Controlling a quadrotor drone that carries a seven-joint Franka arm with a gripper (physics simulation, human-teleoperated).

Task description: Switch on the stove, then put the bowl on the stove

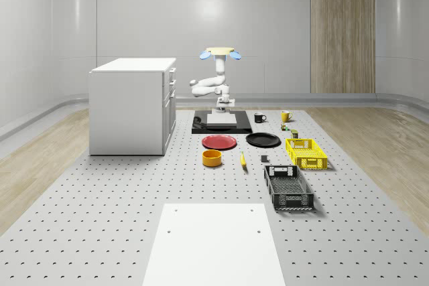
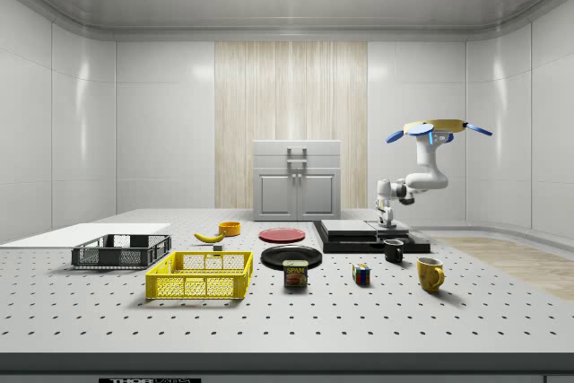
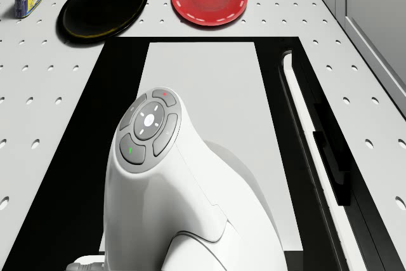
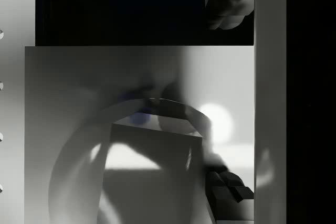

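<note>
The stove (image 1: 231, 127) is a black base with a pale top plate (image 3: 209, 93) and a long control strip (image 3: 320, 150) on its cabinet side. I hover over its far end, drone body (image 1: 220, 53) up high, arm (image 3: 171, 176) bent down. My gripper (image 2: 387, 219) hangs just above the top plate with nothing in it. In the wrist view the gripper (image 4: 228, 98) is open, one fingertip (image 4: 231, 3) and the other (image 4: 228, 190) far apart near the plate's edge. The orange bowl (image 1: 212, 158) stands on the table in front of the red plate, well away from the gripper.
A red plate (image 1: 219, 141) and a black plate (image 1: 263, 140) lie before the stove. A white cabinet (image 1: 134, 105) stands beside it. Two mugs (image 1: 259, 117), a can (image 2: 294, 273), a cube (image 2: 360, 274), a banana (image 1: 242, 159), a yellow crate (image 1: 306, 153) and a black crate (image 1: 288, 187) lie around.
</note>
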